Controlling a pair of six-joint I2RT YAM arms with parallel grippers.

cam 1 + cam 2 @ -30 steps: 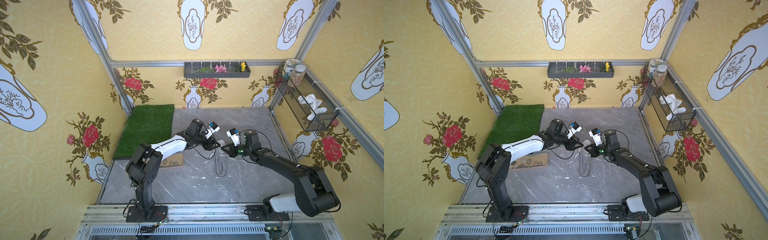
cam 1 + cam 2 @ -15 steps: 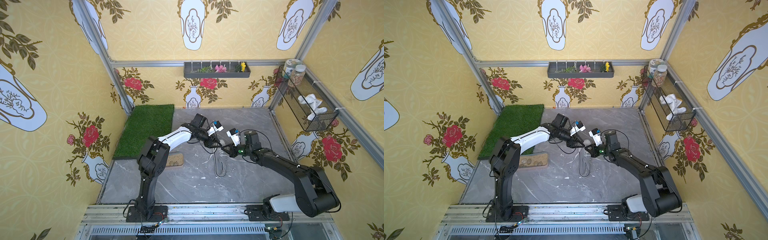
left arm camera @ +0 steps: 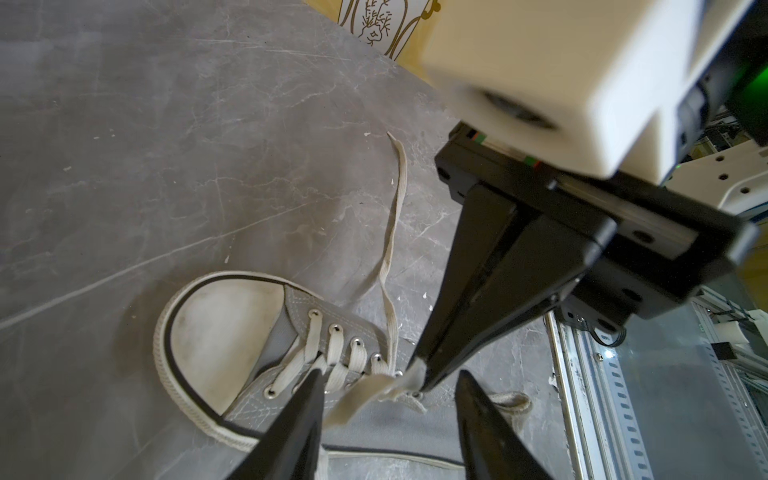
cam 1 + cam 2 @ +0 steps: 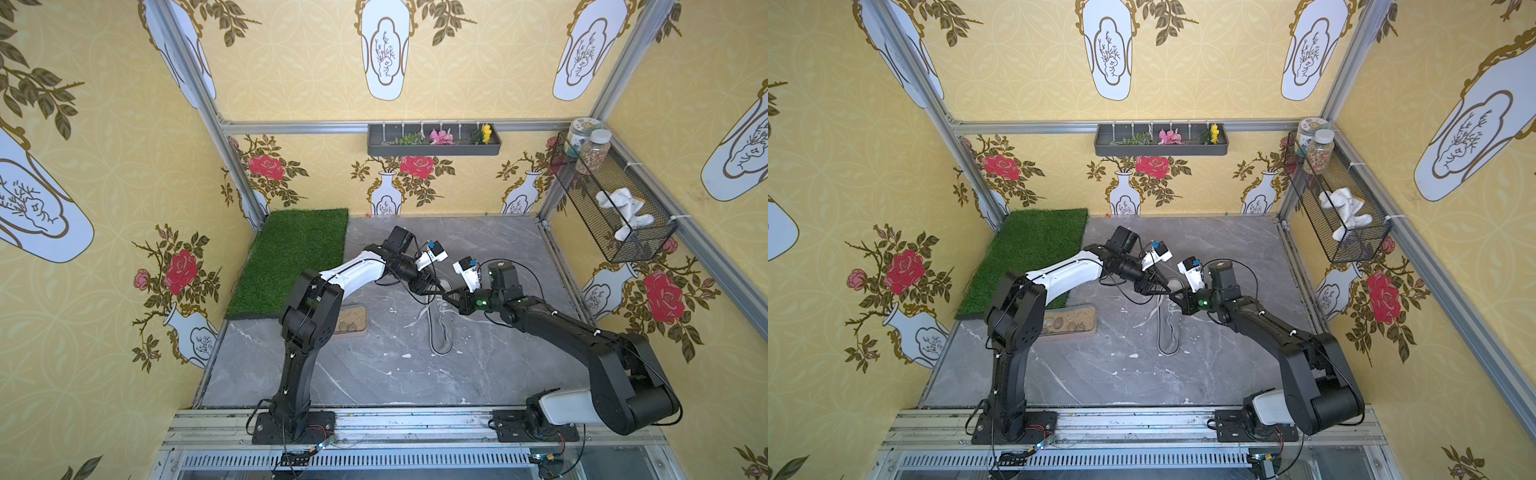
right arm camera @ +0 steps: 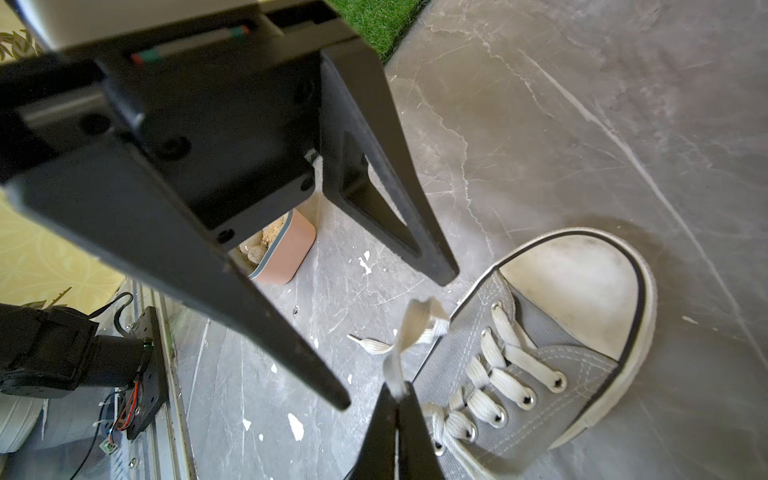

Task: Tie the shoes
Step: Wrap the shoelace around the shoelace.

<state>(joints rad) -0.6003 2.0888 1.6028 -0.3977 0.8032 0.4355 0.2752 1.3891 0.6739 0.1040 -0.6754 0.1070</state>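
Pinched shut, the right fingers (image 5: pixel 415 440) grip a lace (image 5: pixel 409 328) lifted off the grey sneaker (image 5: pixel 519 353), which lies on the counter (image 5: pixel 582 124) just beneath them. The left fingers (image 3: pixel 291 428) stand half apart, straddling that lace without closing on it.

A green rectangular artificial-grass mat (image 4: pixel 291 257) lies in the far left corner of the grey marble-patterned tabletop (image 4: pixel 374 374); just beside its near edge sits a tan oblong tray (image 4: pixel 1073 333) of pebbles; a dark grey wall trough (image 4: pixel 434 150) holds pink (image 4: pixel 441 136) and yellow (image 4: pixel 486 132) flowers; a black wire basket (image 4: pixel 582 183) holds two jars (image 4: pixel 594 151) and a crumpled white cloth (image 4: pixel 623 212).
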